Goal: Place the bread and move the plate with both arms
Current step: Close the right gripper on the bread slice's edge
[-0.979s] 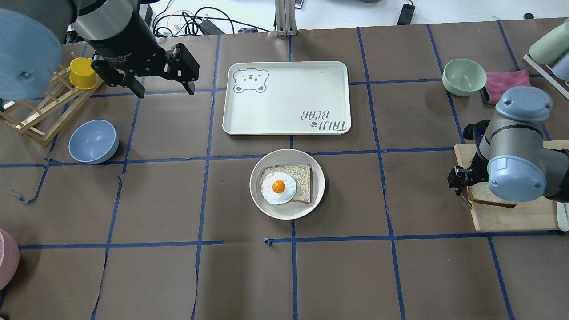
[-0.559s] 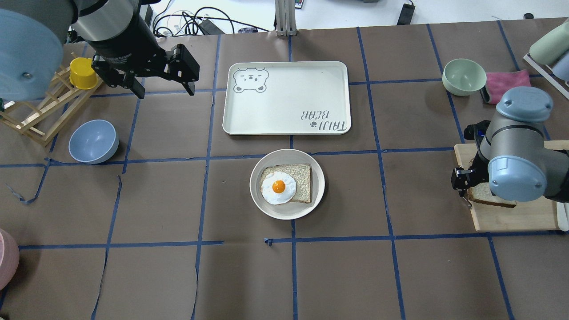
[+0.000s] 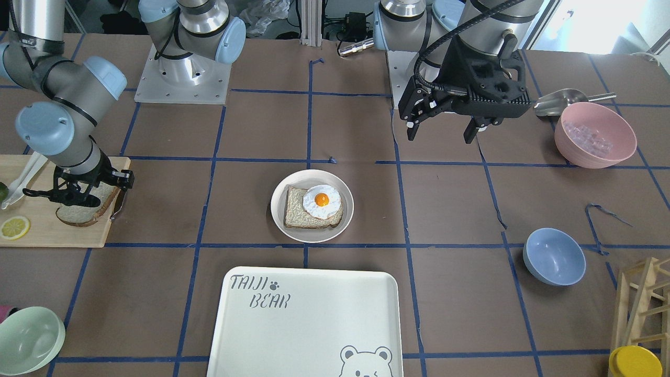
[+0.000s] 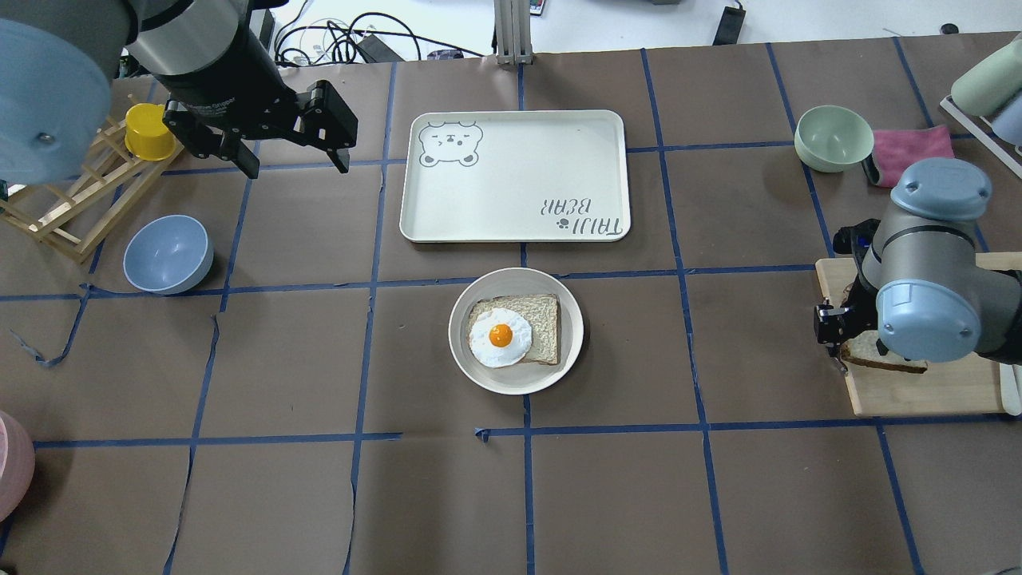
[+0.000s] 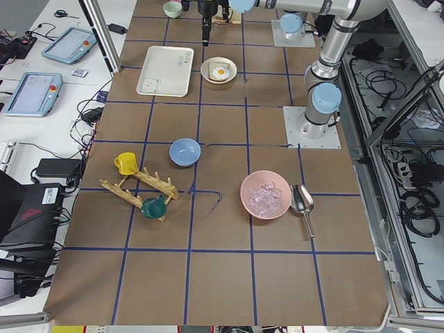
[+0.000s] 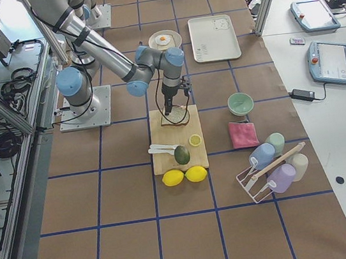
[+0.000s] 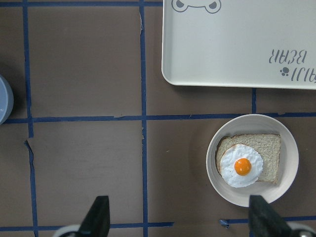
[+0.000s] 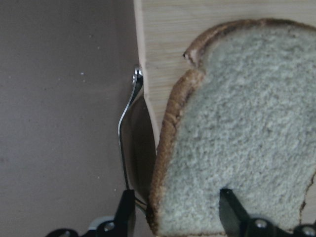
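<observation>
Overhead exterior view records the small round cream-white plate (image 4: 479, 371) flat on the brown paper at the middle of the worktop. It carries a squarish wheat-bread slice (image 4: 547, 319) topped with a fried egg (image 4: 501, 335). A large rectangular white tray with a bear print (image 4: 515, 176) lies just beyond the plate, toward the worktop's far edge, and does not touch it.

The pale speckled bread slice with a dark brown crust (image 8: 237, 138) lies on a light wooden cutting board (image 4: 926, 391) at the right edge of the worktop. In the right wrist view, the slice's crust side reaches the board's inner edge. A thin curved metal piece (image 8: 126, 138) sits just beside that edge.

The right end effector (image 8: 177, 210) is low over the bread. Its fingers are parted, one tip over the crumb face and the other off the crust side, above the brown worktop. The gap is far wider than the slice is thick, and nothing is clamped. Whether a tip touches the bread cannot be told.

The left end effector (image 4: 295, 164) hangs above the left half of the worktop, fingers spread wide and holding nothing. Its wrist view looks straight down on the plate and the tray.

Also noted are a pale blue bowl (image 4: 168, 254) near the left edge and a pale green bowl (image 4: 833, 137) toward the far right corner. Both are well apart from the plate.
</observation>
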{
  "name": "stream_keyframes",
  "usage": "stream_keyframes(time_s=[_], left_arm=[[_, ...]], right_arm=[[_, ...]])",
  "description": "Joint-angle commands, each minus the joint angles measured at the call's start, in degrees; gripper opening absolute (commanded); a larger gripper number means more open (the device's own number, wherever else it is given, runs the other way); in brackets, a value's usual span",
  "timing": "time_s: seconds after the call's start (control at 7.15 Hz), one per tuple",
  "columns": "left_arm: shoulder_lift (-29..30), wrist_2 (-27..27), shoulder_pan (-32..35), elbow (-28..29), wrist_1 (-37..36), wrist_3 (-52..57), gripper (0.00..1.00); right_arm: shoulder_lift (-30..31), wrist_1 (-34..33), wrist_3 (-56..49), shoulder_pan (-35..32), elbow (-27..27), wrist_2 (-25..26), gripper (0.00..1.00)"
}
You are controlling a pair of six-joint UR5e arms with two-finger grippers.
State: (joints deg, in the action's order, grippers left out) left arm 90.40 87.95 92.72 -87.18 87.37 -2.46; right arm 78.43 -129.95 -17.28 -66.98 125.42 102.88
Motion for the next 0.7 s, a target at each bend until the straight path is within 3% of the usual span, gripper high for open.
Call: stream_keyframes(time_s=[0.0, 0.56], left_arm=[[-0.05, 0.03, 0.0, 0.08, 0.08, 0.0, 1.0], [-0.05, -0.06, -0.09, 0.34, 0.25, 0.09, 1.0]], right_arm=[[-0.04, 0.31, -0.38, 0.01, 0.0, 0.13, 0.43], [0.4, 0.92, -1.44, 0.09, -0.08, 0.3, 0.03]])
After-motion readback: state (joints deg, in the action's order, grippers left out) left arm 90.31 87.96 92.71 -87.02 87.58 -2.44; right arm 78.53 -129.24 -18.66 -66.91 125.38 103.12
